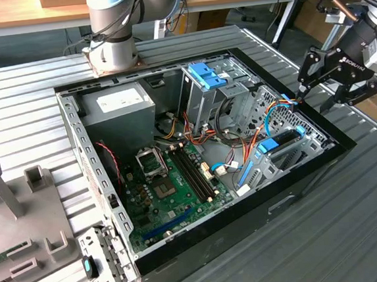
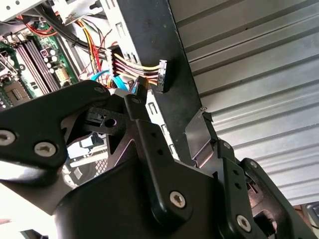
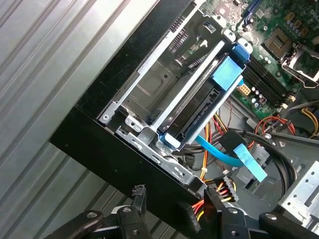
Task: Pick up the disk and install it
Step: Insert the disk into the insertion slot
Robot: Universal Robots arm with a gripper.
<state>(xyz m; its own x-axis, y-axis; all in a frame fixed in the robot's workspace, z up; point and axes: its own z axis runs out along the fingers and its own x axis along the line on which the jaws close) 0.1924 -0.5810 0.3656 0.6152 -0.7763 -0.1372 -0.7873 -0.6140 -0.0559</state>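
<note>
Two blue rails frame the disk, which in the exterior view sits on edge in the drive cage at the case corner nearest the gripper. In the second wrist view the jaws stand apart astride the case rim, holding nothing. From the first wrist view I judge the disk stiff, dense and shock-shy. I'd grip it by the rails, since the cage walls and a blue cable crowd it.

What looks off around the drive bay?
A power plug on multicoloured wires hangs unplugged over the case's black wall, close to the gripper. The disk lies in its bay; whether it sits level, I cannot tell.
</note>
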